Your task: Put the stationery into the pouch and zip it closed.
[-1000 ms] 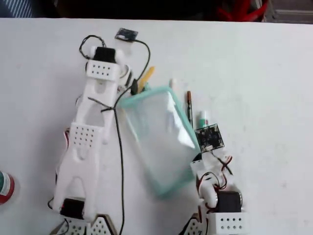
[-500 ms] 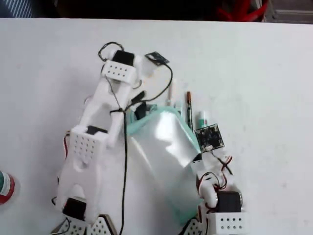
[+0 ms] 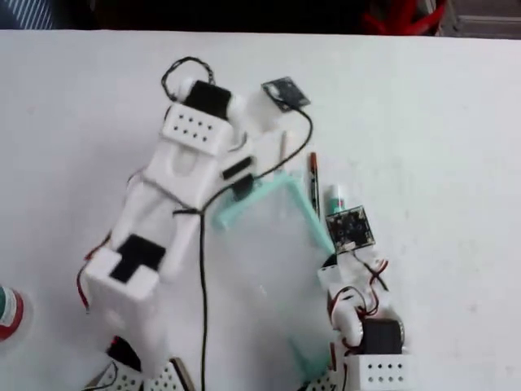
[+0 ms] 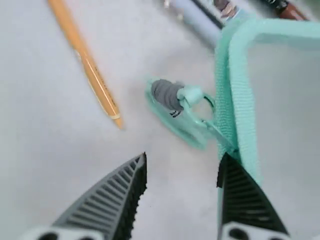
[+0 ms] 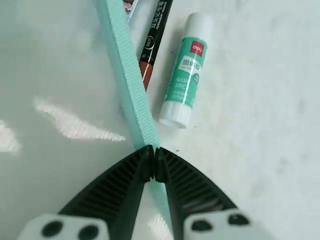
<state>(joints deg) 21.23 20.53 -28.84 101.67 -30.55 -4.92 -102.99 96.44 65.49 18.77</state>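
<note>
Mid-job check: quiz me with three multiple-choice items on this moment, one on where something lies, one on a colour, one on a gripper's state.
1. Where is the glue stick?
A on the table, beside the edge of the pouch
B inside the pouch
C under the pouch

2. What colour is the pouch's trim?
A red
B mint green
C black

3. How is the right gripper?
A wide open
B shut on the glue stick
C shut on the pouch's edge

Key:
1 A, it lies on bare table outside the trim.
2 B, the woven edge is mint green.
3 C, its fingers meet on the trim in the right wrist view.
</note>
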